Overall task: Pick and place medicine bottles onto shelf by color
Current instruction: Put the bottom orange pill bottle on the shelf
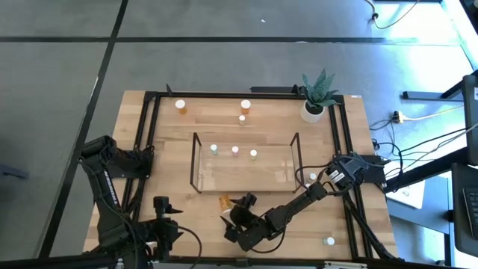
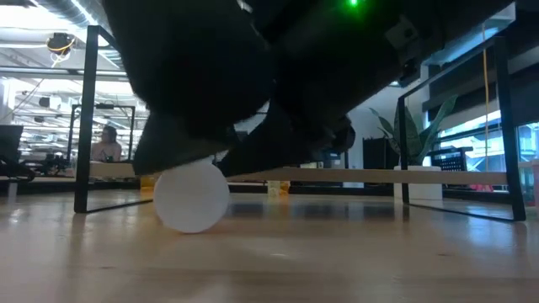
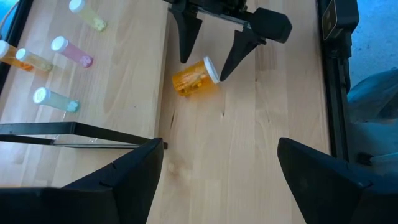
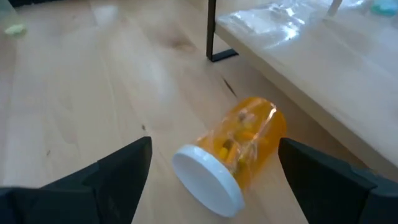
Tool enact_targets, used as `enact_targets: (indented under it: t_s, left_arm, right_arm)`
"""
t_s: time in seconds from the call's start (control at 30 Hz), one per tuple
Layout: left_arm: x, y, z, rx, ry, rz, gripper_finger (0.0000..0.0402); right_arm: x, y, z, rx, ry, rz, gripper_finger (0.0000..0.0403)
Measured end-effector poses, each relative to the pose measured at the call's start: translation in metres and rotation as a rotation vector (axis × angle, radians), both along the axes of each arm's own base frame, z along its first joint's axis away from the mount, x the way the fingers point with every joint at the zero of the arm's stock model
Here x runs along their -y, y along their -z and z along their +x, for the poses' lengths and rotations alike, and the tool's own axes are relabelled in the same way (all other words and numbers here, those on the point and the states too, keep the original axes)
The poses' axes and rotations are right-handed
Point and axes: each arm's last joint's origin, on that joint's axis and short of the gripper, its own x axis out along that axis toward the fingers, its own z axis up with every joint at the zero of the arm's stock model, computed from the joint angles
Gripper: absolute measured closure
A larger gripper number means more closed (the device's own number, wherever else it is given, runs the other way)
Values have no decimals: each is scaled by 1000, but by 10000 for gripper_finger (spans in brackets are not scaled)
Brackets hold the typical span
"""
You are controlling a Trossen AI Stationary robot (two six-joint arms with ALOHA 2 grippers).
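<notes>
Now right pincer point(image 4: 211, 168) agape astride fallen orange bottle point(image 4: 233, 155), beside shelf point(image 4: 298, 43) edge.

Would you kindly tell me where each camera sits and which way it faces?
High: overhead, straight down on shelf; both arms show.
Low: table height, level; dark arm over white cap.
Left wrist: above, behind open left end effector, facing orange bottle.
Right wrist: behind open right end effector, close.
Wrist views share the orange bottle.
</notes>
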Motion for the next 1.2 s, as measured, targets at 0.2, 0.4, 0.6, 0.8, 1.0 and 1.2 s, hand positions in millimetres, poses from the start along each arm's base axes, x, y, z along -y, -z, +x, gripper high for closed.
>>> enact_targets:
  t_s: [0.2,0.4,0.6,0.8,1.0,1.2]
  left_arm:
    - [0,0,0,0,0,0,92]
    - [0,0,0,0,0,0,92]
    - [0,0,0,0,0,0,92]
    - [0,0,0,0,0,0,92]
    - [0,0,0,0,0,0,92]
    - [0,0,0,0,0,0,92]
  right_arm:
    - [0,10,-1,-20,6,10,52]
    - [0,11,0,-15,14,8,52]
    - [2,13,-3,-32,39,19,52]
    - [4,16,-5,-47,67,31,52]
    - [4,16,-6,-49,68,30,52]
    - [1,11,-2,4,82,72,52]
